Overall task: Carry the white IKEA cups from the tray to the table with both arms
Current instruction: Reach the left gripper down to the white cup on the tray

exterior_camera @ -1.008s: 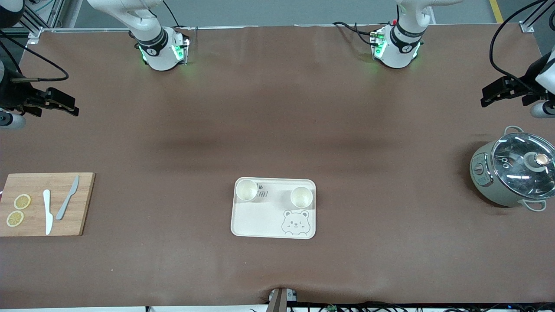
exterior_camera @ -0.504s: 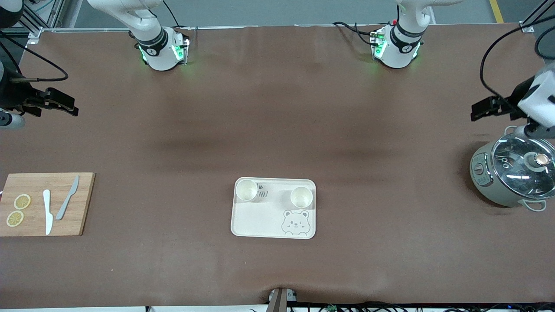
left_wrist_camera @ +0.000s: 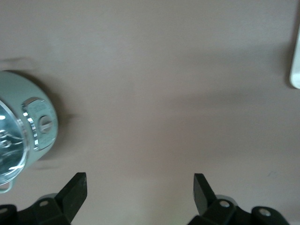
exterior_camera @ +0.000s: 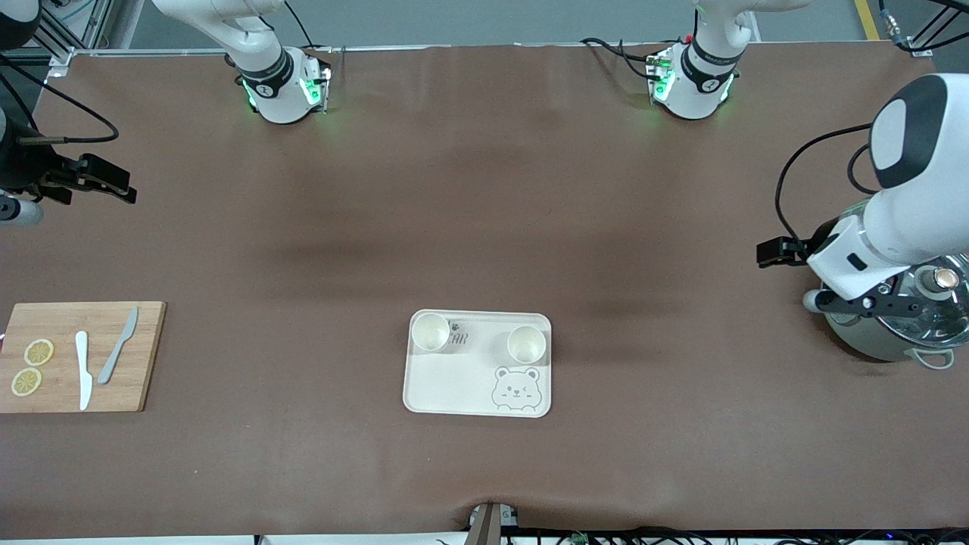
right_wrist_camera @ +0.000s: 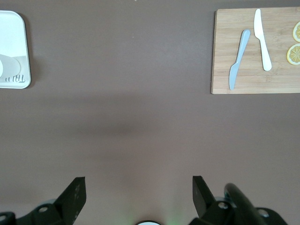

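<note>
Two white IKEA cups stand upright on the cream bear tray [exterior_camera: 454, 386], along its edge farther from the front camera: one [exterior_camera: 430, 331] toward the right arm's end, the other [exterior_camera: 526, 344] toward the left arm's end. My left gripper [left_wrist_camera: 139, 185] is open and empty, up in the air; its hand [exterior_camera: 863, 269] hangs over the pot's rim, well away from the tray. My right gripper [right_wrist_camera: 136, 187] is open and empty, and its hand [exterior_camera: 45, 180] waits over the table's right-arm end. A tray corner shows in the right wrist view [right_wrist_camera: 14, 42] and in the left wrist view [left_wrist_camera: 295, 70].
A grey-green pot with a glass lid [exterior_camera: 901, 333] stands at the left arm's end, partly under that hand; it also shows in the left wrist view [left_wrist_camera: 28, 126]. A wooden board [exterior_camera: 144, 356] with two knives and lemon slices lies at the right arm's end.
My left arm has swung in from the table's edge toward the front camera and the middle, and now hangs over the pot. The right arm, cups and tray have not moved.
</note>
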You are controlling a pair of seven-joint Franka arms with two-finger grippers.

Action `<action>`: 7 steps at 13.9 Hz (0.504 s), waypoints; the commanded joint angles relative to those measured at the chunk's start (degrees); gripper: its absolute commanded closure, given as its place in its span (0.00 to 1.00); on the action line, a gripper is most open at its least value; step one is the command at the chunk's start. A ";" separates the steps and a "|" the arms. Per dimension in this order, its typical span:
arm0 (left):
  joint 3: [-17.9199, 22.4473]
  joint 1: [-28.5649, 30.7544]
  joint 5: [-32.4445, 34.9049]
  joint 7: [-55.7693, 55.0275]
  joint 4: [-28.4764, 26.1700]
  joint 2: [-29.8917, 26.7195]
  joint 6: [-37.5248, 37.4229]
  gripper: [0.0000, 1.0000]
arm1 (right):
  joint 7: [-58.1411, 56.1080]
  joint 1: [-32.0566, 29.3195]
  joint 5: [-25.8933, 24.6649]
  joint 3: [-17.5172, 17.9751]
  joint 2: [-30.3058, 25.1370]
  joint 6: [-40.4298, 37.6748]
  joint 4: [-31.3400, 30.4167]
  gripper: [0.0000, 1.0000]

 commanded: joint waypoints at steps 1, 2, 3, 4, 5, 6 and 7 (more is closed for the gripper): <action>-0.02 0.40 -5.77 -2.82 3.81 3.36 0.36 0.00 | -0.57 -0.58 -0.60 0.47 1.03 0.17 0.99 0.00; -0.02 0.40 -7.27 -3.71 3.73 3.97 1.41 0.00 | -0.57 -0.06 -1.03 0.47 1.12 0.08 1.35 0.00; -0.02 0.14 -7.81 -4.15 3.73 4.50 2.73 0.00 | -0.57 -0.14 -1.04 0.47 1.30 -0.09 1.52 0.00; -0.02 -1.00 -8.07 -5.12 3.81 5.29 3.78 0.00 | -0.39 0.03 -1.04 0.47 1.30 0.17 1.53 0.00; -0.02 -1.62 -8.08 -5.91 3.81 5.82 4.75 0.00 | -0.39 -0.14 -0.78 0.47 1.39 -0.09 1.79 0.00; -0.02 -2.40 -8.08 -7.05 3.81 6.61 6.15 0.00 | -0.48 0.12 -0.86 0.47 1.56 -0.27 1.88 0.00; -0.02 -3.54 -8.08 -8.97 3.90 7.31 7.91 0.00 | -0.31 0.12 -0.95 0.47 1.82 -0.27 1.88 0.00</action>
